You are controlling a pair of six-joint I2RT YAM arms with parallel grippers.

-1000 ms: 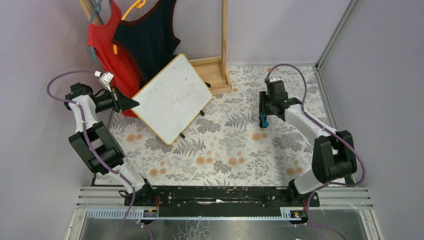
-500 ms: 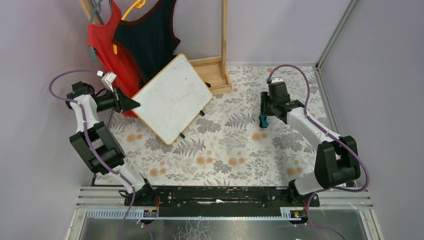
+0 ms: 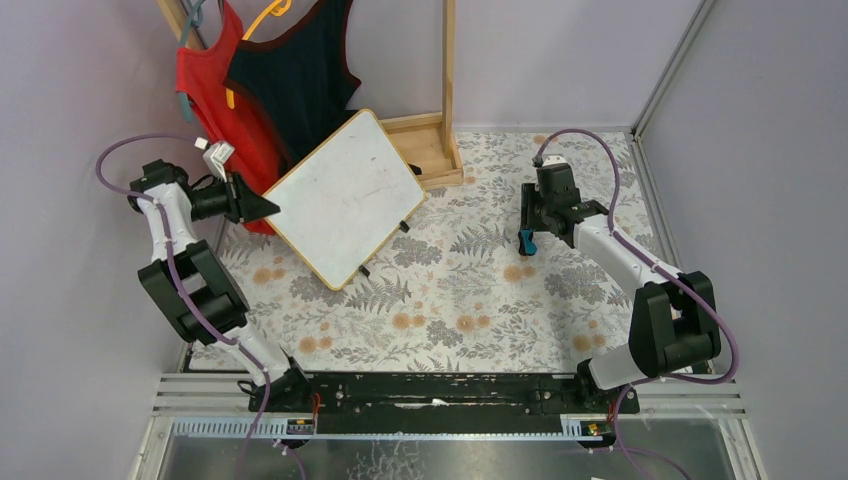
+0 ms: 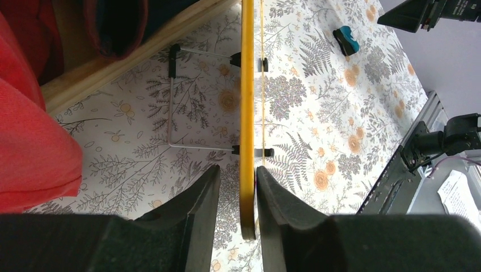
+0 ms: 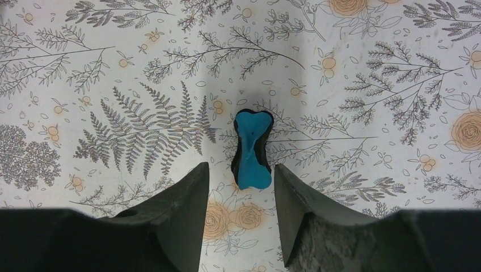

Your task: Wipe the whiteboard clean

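- The whiteboard (image 3: 345, 198) is standing on the far left part of the fern-and-rose patterned table (image 3: 450, 310); it is turned so its corners point like a diamond, and its white face is looking almost clean from above (any faint marks are too small to read).
- A thin wire stand (image 4: 170, 113) is propping the board from behind, its small black feet resting on the cloth.
- The left gripper (image 3: 268, 207) is reaching in at the board's left corner; in the wrist view the wooden frame is running edge-on between the two black fingers (image 4: 193, 215); the jaws are standing a little apart around that edge, with a clear gap on one side and the other finger just beside the wood.
- The right gripper (image 5: 241, 173) is hovering low over the right half of the table, well apart from the board; its jaws are standing wide, not clamped on anything.
- A small blue eraser (image 5: 252, 150) is lying on the cloth below those fingertips; both fingers are still above it.
- Behind the board, a red top (image 3: 210, 95) and a dark top (image 3: 300, 80) are hanging on hangers beside a wooden rack (image 3: 447, 70).
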